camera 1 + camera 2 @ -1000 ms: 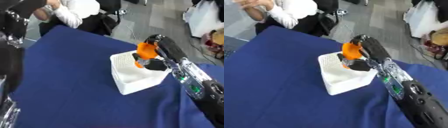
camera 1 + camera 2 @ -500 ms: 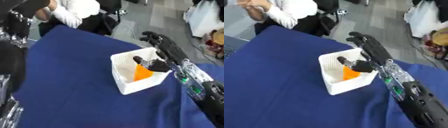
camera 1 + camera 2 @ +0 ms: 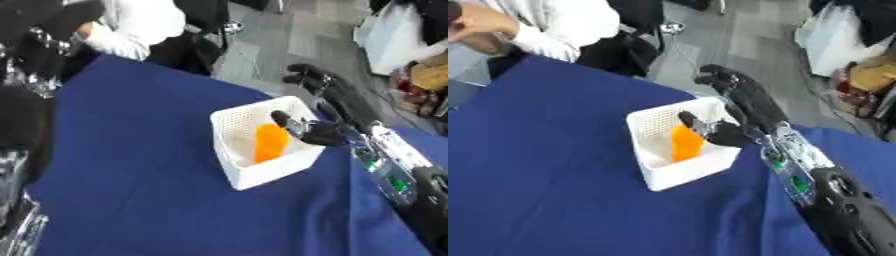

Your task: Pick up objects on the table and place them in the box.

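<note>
A white perforated box point(image 3: 229, 126) stands on the blue cloth near the middle of the table. An orange object point(image 3: 269, 143) stands inside it, near the middle. My right hand point(image 3: 331, 106) hovers over the box's right rim, fingers spread straight toward the far side, thumb point(image 3: 289, 122) reaching over the box. It holds nothing. My left arm shows as a dark blurred mass along the left edge of the left eye view; its hand is not visible.
The table point(image 3: 544, 190) is covered in blue cloth, with its far edge running diagonally behind the box. A person in white point(image 3: 553, 25) sits at the far left corner. Bags point(image 3: 842, 35) lie on the floor at the upper right.
One second ago my right hand held the orange object above the box. It let go, the object dropped into the box, and the fingers spread open and lifted away.
</note>
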